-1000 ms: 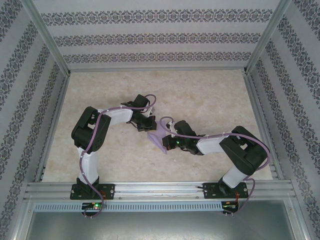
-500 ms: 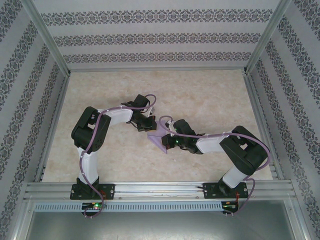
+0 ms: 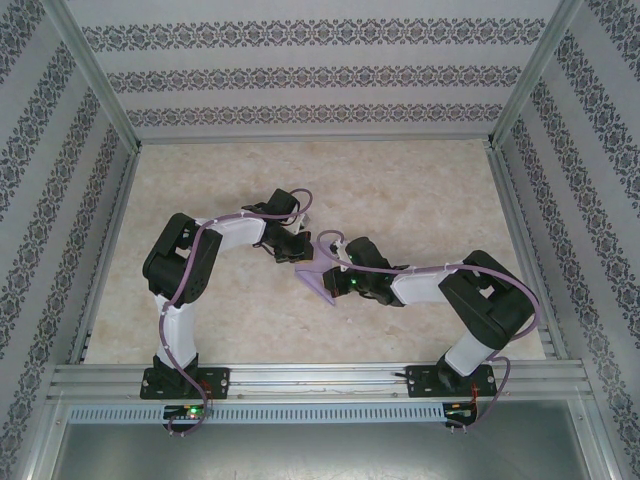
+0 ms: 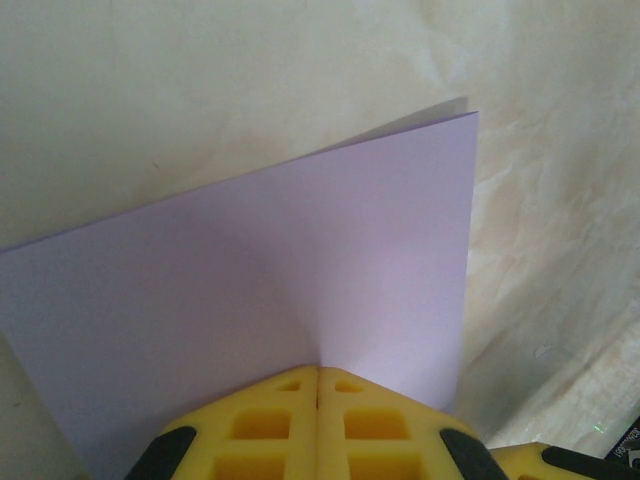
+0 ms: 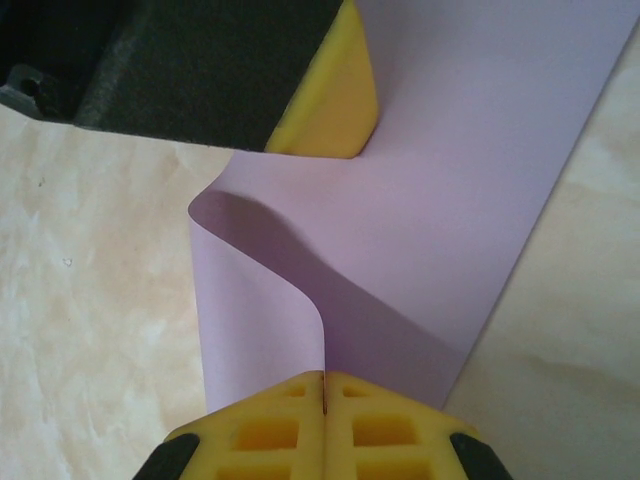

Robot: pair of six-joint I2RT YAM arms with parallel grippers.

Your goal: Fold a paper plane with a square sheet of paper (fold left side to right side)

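Little had moved over the last second: the square sheet of paper [image 3: 318,281] had drifted only a touch farther from the arm bases, carried by our right gripper [image 3: 336,272] as it crept toward the left one. We saw the sheet lying on the table [image 3: 430,200] between the two grippers, lavender and unmarked. A second layer peeked out at its far corner in the left wrist view, so we judged it already doubled over. From the right gripper the paper ran straight ahead and to the right as a long band, its long axis pointing away from the fingertips. Just left of those fingertips it bulged up in a loose, uncreased loop. Our right gripper was closed, its yellow pads meeting on the near edge of the sheet. Our left gripper [image 4: 318,385] was likewise closed on the paper, biting the edge ahead of the right gripper and a little to its left, with the loop between them. We judged that the coming move turned on this slack. Both arms were equally close, and the hump lay between their pinch points, so it would need flattening along the band's length.
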